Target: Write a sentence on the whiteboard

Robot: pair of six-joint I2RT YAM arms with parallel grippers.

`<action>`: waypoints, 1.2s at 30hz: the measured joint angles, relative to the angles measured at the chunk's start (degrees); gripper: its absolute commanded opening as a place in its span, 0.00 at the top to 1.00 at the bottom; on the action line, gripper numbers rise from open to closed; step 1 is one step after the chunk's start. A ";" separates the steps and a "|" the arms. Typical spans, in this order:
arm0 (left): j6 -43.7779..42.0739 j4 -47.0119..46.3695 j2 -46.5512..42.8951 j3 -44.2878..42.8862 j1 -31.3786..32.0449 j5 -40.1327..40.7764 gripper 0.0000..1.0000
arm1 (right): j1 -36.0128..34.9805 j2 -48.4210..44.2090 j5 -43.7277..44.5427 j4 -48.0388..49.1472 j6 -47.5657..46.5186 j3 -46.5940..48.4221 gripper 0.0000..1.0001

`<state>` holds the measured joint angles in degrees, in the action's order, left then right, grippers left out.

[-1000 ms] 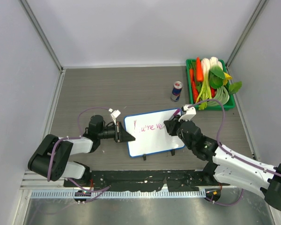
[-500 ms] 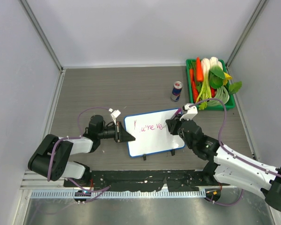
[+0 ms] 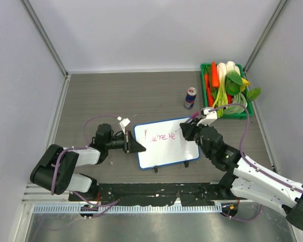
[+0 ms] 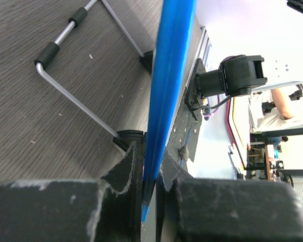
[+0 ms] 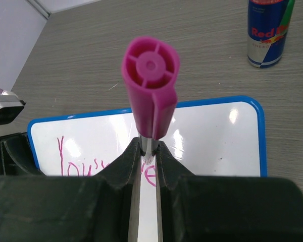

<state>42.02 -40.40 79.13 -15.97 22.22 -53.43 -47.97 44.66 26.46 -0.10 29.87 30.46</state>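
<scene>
My left gripper [image 3: 135, 145] is closed on the whiteboard [image 3: 166, 151], pinching its left edge. In the left wrist view the blue rim runs straight up out of the gap between the two fingers [image 4: 125, 171], and a bent wire stand [image 4: 76, 96] shows to the left of that rim, on the grey table [image 3: 116, 96]. My right gripper [image 3: 185, 132] is over the board's right part and is clamped narrowly on a magenta marker [image 5: 150, 85], whose ribbed back end points up at the wrist camera. The fingers hide its tip, so I cannot tell whether it touches the board. The sentence [image 3: 160, 136] is one slanted pink line lying between my two grippers. It starts just right of the left gripper and ends just left of the right fingertips, and I read it as "You're ve". To the right of the marker the board is bare white. A blue and silver can [image 3: 190, 98] stands on the table beyond the right gripper, apart from the board. A green tray [image 3: 250, 113] of vegetables sits farther to its right.
</scene>
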 measured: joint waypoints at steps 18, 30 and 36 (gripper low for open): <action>0.00 -0.02 0.00 0.00 0.00 -0.04 1.00 | 3.08 -0.15 -4.26 2.14 0.02 -2.75 0.99; 0.00 -0.04 0.00 0.00 0.00 -0.07 1.00 | 3.08 1.14 -3.02 2.43 0.04 -3.87 0.99; 0.00 -0.07 0.02 0.00 0.00 -0.07 1.00 | 3.08 1.22 -2.05 2.47 0.02 -4.00 0.99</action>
<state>42.02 -40.47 79.15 -15.97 22.22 -53.49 -44.88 45.89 24.40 2.37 29.89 26.46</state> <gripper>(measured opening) 0.105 0.171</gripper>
